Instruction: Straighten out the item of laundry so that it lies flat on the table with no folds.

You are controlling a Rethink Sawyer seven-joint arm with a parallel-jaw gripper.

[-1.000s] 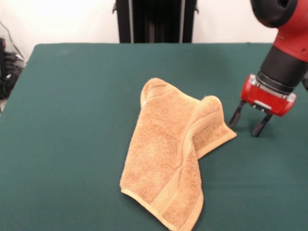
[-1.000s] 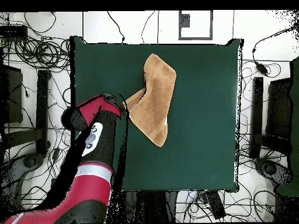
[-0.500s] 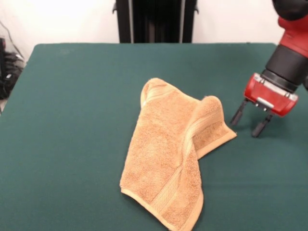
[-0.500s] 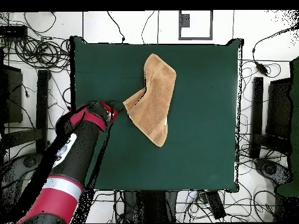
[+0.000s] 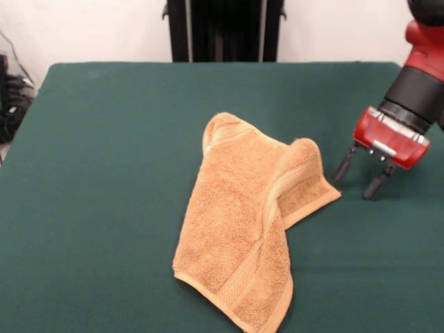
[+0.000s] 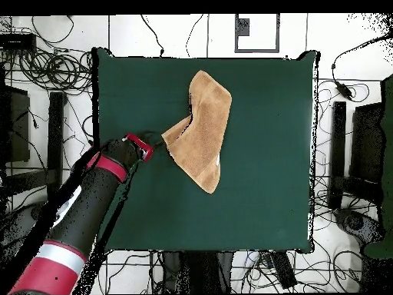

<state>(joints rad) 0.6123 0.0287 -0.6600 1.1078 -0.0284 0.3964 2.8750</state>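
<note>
The item of laundry [image 5: 244, 220], a tan-orange terry towel, lies crumpled near the middle of the dark green table [image 5: 104, 173], with one side folded over itself and a woven band along the hems. From above, the towel [image 6: 203, 127] shows as a slanted shape with a folded flap pointing toward the arm. My gripper [image 5: 358, 179] hovers just off the towel's folded corner, to its right in the front view, fingers open and pointing down with nothing between them. In the overhead view the gripper [image 6: 148, 144] sits beside that flap.
Green cloth surrounds the towel on all sides. The red and black arm [image 6: 84, 211] slants across the table's edge from the bottom left in the overhead view. Cables [image 6: 46, 61] and dark equipment lie on the floor around the table.
The arm's upper part has swung outward and away from the table's middle. The gripper stays almost in place beside the towel's corner, still open. The towel has not moved.
</note>
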